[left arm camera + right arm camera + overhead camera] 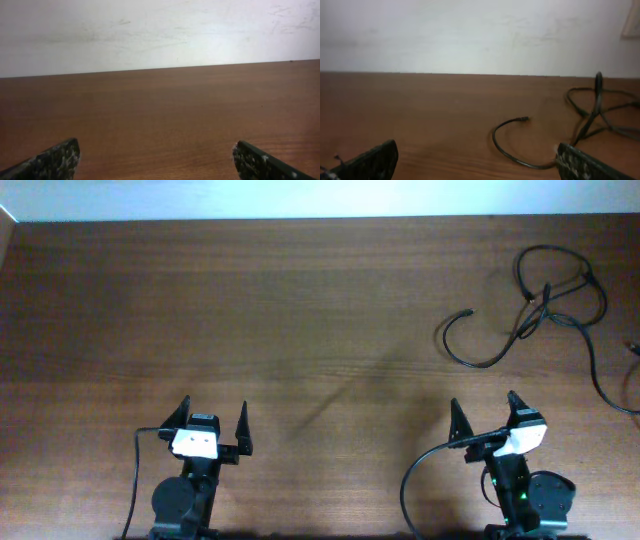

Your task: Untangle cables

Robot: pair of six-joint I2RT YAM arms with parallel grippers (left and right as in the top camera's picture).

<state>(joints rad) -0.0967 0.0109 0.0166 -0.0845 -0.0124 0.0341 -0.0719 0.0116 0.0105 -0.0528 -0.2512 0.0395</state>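
Okay, overhead: left gripper (214,402) and right gripper (483,398) both spread wide, empty; cables (541,302) knotted ahead-right of the right gripper, well apart from the left one. Left wrist: only table (160,100) between its fingers (60,157); right wrist: free plug end (524,119) just ahead, tangle ahead-right. Probably best to pinch that plug end with the right gripper; draw it slowly off the knot.

We are looking across the brown wooden table (420,110) toward a pale wall (470,35). Our right gripper (476,146) is standing spread wide, nothing between its fingers. The cables (592,116) are lying ahead on the right, looping over each other, one plug end (524,119) curling free toward the middle.
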